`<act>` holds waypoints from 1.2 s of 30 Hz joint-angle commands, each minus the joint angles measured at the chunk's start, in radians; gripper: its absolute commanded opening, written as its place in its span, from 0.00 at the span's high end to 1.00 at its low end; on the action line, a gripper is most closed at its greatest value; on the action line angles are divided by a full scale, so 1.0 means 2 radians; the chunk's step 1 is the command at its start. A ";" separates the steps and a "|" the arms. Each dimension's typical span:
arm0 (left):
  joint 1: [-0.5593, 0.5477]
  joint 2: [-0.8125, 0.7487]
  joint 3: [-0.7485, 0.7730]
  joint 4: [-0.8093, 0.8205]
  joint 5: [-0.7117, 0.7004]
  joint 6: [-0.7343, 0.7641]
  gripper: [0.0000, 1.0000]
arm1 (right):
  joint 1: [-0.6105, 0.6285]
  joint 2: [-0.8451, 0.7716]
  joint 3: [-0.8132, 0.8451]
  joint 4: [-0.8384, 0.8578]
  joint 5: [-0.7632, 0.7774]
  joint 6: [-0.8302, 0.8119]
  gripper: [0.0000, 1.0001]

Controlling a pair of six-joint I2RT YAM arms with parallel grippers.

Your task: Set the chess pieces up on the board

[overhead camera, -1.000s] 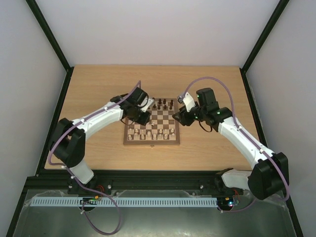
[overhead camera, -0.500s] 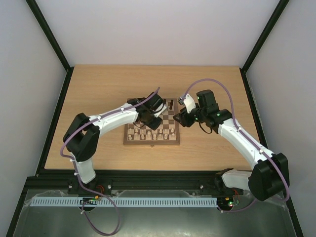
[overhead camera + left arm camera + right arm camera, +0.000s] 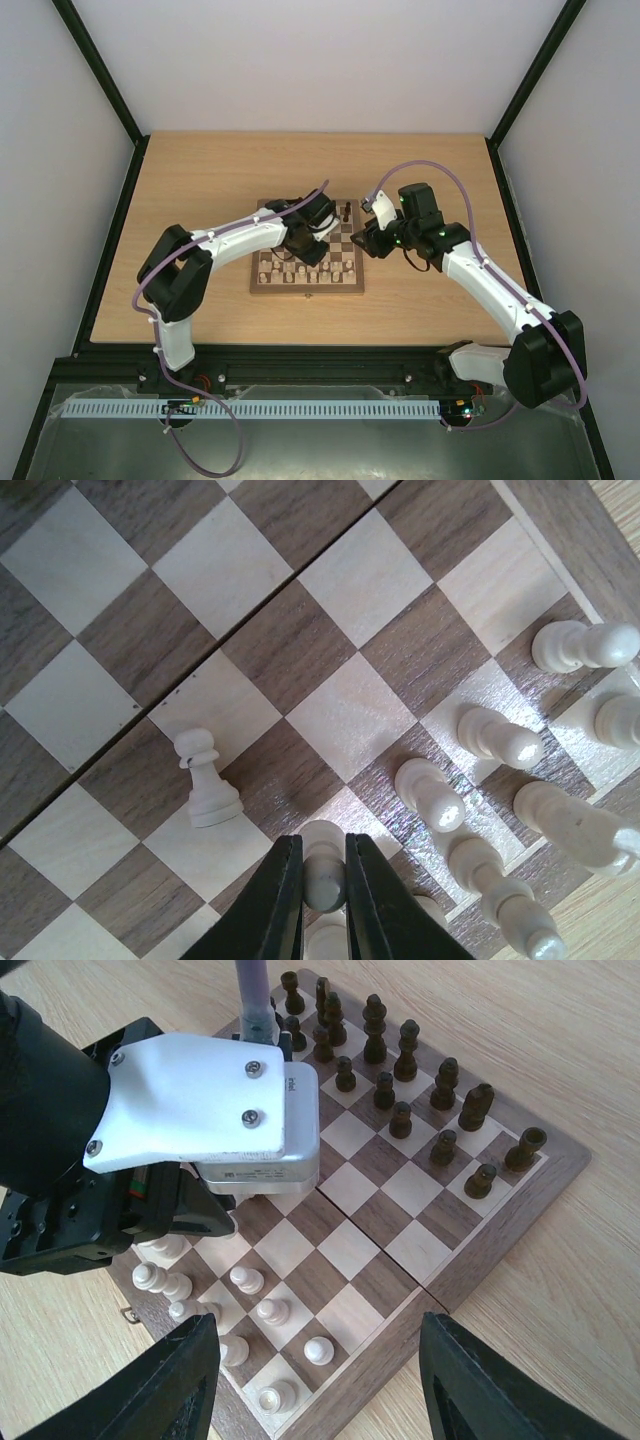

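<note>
1. Near the middle of the top view, the board (image 3: pixel 345 250) lies flat on the light wood table (image 3: pixel 200 180). Both arms reach in over it, one from the lower left and one from the lower right.
2. The left gripper (image 3: pixel 322 842) hangs over the squares at the board's centre in the top view. Its black jaws are pressed together on a cream pawn (image 3: pixel 323 878), pinching its round head at the bottom centre of the left wrist view. Whether the pawn's foot touches the board I cannot tell.
3. A second cream pawn (image 3: pixel 207 780) lies on its side on the board, up and to the left of the pinched one and apart from it.
4. More cream pieces (image 3: pixel 500 738) crowd the lower right of the left wrist view. They stand close together in two rough rows along the board's brown border.
5. The right gripper (image 3: pixel 318 1318) is held above the board's side edge. Its jaws are spread wide with nothing between them, and the two black fingers sit at the lower left and lower right of the right wrist view.
6. From the right wrist, the dark pieces (image 3: pixel 400 1070) stand in two rows at the upper right of the frame, along the board's far edge. The cream pieces gather at the lower left. The left arm's white housing (image 3: pixel 200 1100) fills the upper left and hides some of them.
</note>
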 commanded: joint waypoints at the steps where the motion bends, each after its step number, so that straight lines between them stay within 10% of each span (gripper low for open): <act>1: -0.004 0.009 0.007 -0.020 -0.003 0.005 0.92 | -0.003 -0.006 -0.008 0.005 -0.004 -0.003 0.44; 36: -0.010 0.009 0.028 -0.040 0.015 0.003 0.78 | -0.003 -0.006 -0.011 0.005 -0.007 -0.008 0.44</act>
